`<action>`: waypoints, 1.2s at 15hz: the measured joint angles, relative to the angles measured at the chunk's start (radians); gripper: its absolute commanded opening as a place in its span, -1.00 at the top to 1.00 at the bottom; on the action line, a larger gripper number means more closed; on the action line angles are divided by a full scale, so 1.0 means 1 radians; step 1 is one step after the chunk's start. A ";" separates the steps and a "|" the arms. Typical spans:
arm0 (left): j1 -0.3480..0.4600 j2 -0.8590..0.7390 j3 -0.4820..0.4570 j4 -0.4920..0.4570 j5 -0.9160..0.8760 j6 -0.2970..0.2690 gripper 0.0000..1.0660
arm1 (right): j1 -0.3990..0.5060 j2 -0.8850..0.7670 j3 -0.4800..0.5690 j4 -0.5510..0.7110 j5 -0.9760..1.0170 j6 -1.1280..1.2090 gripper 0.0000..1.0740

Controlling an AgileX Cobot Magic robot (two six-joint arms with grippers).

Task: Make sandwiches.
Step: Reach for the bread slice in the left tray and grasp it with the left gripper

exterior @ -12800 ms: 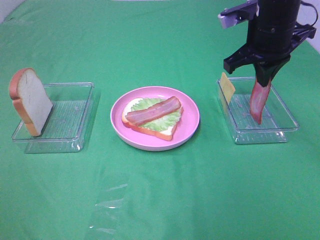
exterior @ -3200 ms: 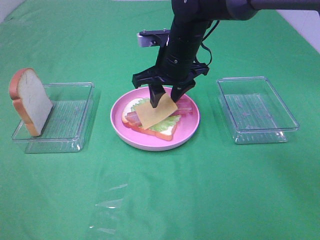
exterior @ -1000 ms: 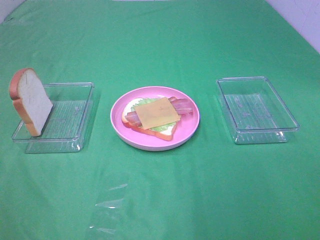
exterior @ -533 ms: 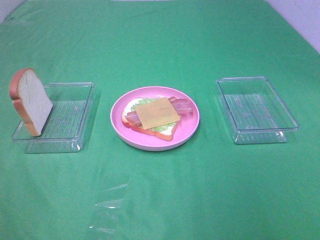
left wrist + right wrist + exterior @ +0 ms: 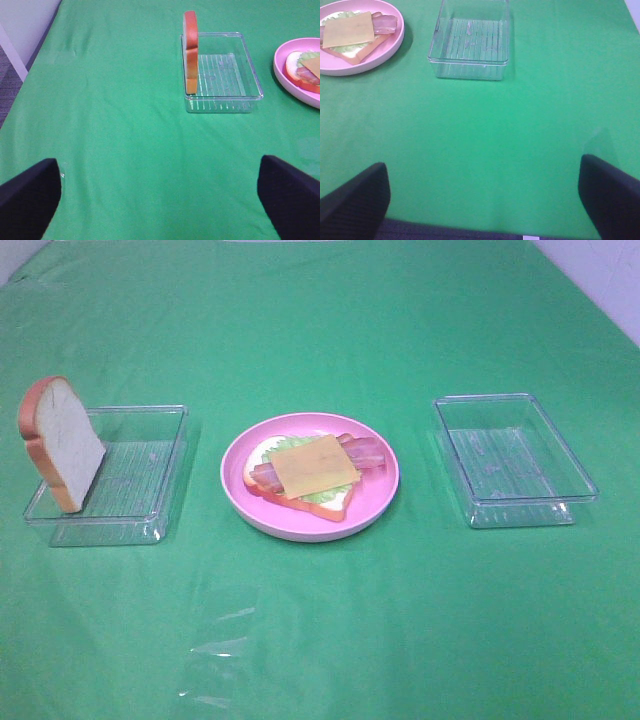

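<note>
Cheese square point(image 5: 313, 464) tops sandwich on pink plate point(image 5: 380, 502); bread slice point(image 5: 62, 443) upright in left tray point(image 5: 150, 475)

1. A staged robot test setup, like a lab: the tabletop point(image 5: 420, 620) is covered wall to wall in plain green cloth.
2. Toy food sits on a pink plate point(image 5: 375, 502) between two clear plastic trays point(image 5: 515, 515), neatly spaced.
3. Grey carpet point(image 5: 7, 95) and a white wall border the tabletop.
</note>
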State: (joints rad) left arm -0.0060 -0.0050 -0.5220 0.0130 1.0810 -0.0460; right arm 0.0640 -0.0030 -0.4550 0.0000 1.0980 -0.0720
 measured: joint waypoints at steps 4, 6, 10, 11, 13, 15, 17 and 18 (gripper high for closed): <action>0.000 0.000 0.000 0.000 0.000 0.000 -0.88 | 0.000 0.000 0.000 0.000 0.001 0.000 -0.83; 0.000 0.000 0.000 0.000 0.000 0.000 -0.88 | 0.000 0.000 0.000 0.010 0.001 0.001 -0.83; 0.000 0.000 0.000 0.000 0.000 0.000 -0.88 | 0.000 0.000 0.000 0.011 0.001 0.001 -0.83; 0.000 0.000 0.000 0.000 0.000 0.000 -0.88 | 0.000 0.000 0.000 0.011 0.001 0.001 -0.83; 0.000 0.000 0.000 0.000 0.000 0.000 -0.88 | 0.000 0.000 0.000 0.011 0.001 0.001 -0.83; 0.000 0.000 0.000 0.000 0.000 0.000 -0.88 | 0.000 0.000 0.000 0.011 0.002 0.001 -0.83; 0.000 0.000 0.000 0.000 0.000 0.000 -0.88 | 0.000 0.000 0.000 0.011 0.002 0.001 -0.83; 0.000 0.000 0.000 0.000 0.000 0.000 -0.88 | 0.000 0.000 0.000 0.011 0.002 0.001 -0.83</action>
State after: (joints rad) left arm -0.0060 -0.0050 -0.5220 0.0130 1.0810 -0.0460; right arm 0.0640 -0.0030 -0.4550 0.0110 1.1000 -0.0710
